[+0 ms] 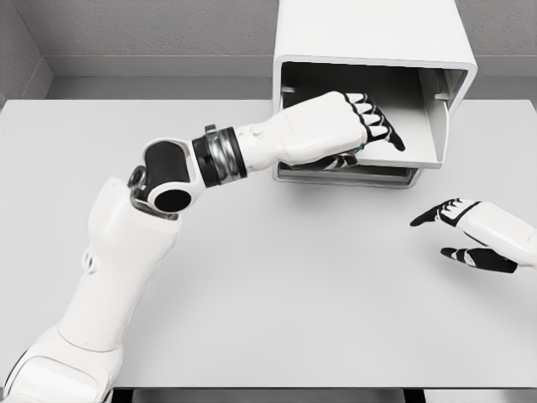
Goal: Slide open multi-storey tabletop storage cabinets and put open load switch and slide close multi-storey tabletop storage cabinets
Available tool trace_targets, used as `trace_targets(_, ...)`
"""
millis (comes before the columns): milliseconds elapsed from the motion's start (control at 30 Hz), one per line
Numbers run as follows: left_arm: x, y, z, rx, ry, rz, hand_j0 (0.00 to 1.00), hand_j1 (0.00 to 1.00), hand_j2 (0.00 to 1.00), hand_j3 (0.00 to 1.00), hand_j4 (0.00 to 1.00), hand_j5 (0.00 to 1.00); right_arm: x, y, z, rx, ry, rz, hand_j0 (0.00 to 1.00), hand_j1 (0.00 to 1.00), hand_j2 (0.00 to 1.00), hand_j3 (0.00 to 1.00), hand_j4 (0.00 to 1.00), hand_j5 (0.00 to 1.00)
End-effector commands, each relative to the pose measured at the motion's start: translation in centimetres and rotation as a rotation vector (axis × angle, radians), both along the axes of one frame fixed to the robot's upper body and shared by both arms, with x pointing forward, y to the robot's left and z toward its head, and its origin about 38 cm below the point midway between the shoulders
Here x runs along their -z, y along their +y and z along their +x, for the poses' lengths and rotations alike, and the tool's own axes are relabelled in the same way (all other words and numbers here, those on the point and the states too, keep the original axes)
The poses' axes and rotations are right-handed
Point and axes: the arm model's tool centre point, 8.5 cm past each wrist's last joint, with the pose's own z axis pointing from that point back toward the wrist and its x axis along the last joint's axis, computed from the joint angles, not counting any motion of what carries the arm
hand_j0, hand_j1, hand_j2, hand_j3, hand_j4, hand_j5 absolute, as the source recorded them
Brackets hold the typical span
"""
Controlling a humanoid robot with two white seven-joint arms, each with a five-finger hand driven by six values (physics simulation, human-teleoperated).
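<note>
Left hand (352, 126) is reaching into the white boxy rounded-corner tabletop storage cabinet (369, 34) at the back of the pale grey flat table (277, 285). Fingers (377, 124) are curled over the front of a light grey pulled-out drawer tray (419, 126), palm down, knuckles up. Something small and dark sits under the palm near the lower tray edge (344, 161), can't tell if it's the load switch or just fingertip pads. So the hand's state is: curled, over or on the drawer front; whether it holds anything is not visible

Right hand (470, 235) rests on the table to the right, well apart from the cabinet, fingers loosely spread, holding nothing

Cabinet front is open, interior dark, at least 1 tray out. A 2nd lower tray lip shows just below the left hand

Load switch: not clearly visible anywhere on the table. Best guess is it's hidden under the left hand or already in the drawer

Step, as I judge it: the open is done; this is either the placement into the drawer or the start of the close

Next move calls for:
- if the switch is in hand, release it in the tray and clear the fingers
- flat push on the tray front, straight back along the rails
- watch for skew, since an off-centre push could jam the tray
</note>
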Motion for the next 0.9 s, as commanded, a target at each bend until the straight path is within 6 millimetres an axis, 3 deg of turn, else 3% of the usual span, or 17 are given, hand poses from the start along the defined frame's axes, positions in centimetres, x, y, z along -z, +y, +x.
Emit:
trace_targets(0, -1.5, -0.1, -1.1, 0.013, -0.055, -0.015, 0.73, 0.73, 0.73, 0.73, 0.73, 0.73, -0.1, 0.1, 0.0, -0.001, 0.001, 0.008, 0.73, 0.73, 0.73, 0.73, 0.73, 0.73)
trace_targets(133, -2.2, -0.1, -3.6, 0.039, -0.102, -0.049, 0.76, 0.76, 0.76, 0.76, 0.76, 0.76, -0.1, 0.2, 0.0, -0.004, 0.000, 0.008, 0.73, 0.73, 0.73, 0.73, 0.73, 0.73)
trace_targets(233, -2.3, 0.4, -3.8, 0.032, -0.099, -0.069, 0.90, 0.90, 0.90, 0.90, 0.90, 0.90, -0.1, 0.3, 0.0, -0.007, 0.000, 0.011, 0.73, 0.73, 0.73, 0.73, 0.73, 0.73)
trace_targets(300, -3.0, 2.2, -3.1, 0.002, -0.086, -0.125, 1.00, 1.00, 1.00, 1.00, 1.00, 1.00, -0.2, 0.3, 0.0, -0.008, -0.004, 0.013, 0.73, 0.73, 0.73, 0.73, 0.73, 0.73)
trace_targets(367, -4.1, 3.9, -3.1, 0.044, -0.031, -0.257, 1.00, 1.00, 1.00, 1.00, 1.00, 1.00, -0.3, 1.1, 0.4, -0.024, -0.014, 0.024, 0.73, 0.73, 0.73, 0.73, 0.73, 0.73)
trace_targets(500, -4.5, 13.0, -2.3, 0.012, 0.057, -0.424, 1.00, 1.00, 1.00, 1.00, 1.00, 1.00, -0.8, 2.6, 1.6, -0.067, -0.034, 0.033, 0.73, 0.73, 0.73, 0.73, 0.73, 0.73)
trace_targets(567, -3.7, 18.8, -2.6, -0.053, 0.101, -0.470, 1.00, 1.00, 1.00, 1.00, 1.00, 1.00, -0.9, 3.0, 1.8, -0.078, -0.037, 0.035, 0.74, 0.74, 0.74, 0.74, 0.74, 0.74)
trace_targets(633, -3.1, 23.2, -3.3, -0.139, 0.114, -0.491, 1.00, 1.00, 1.00, 1.00, 1.00, 1.00, -1.3, 3.1, 2.1, -0.080, -0.050, 0.038, 0.74, 0.74, 0.74, 0.74, 0.74, 0.74)
trace_targets(733, 0.1, 28.6, -5.2, -0.302, 0.168, -0.470, 1.00, 1.00, 1.00, 1.00, 1.00, 1.00, -1.3, 3.0, 2.1, -0.079, -0.050, 0.038, 0.74, 0.74, 0.74, 0.74, 0.74, 0.74)
trace_targets(867, 7.8, 32.4, -6.8, -0.459, 0.383, -0.459, 1.00, 1.00, 1.00, 1.00, 1.00, 1.00, -1.6, 3.4, 2.4, -0.090, -0.059, 0.038, 0.74, 0.74, 0.74, 0.74, 0.74, 0.74)
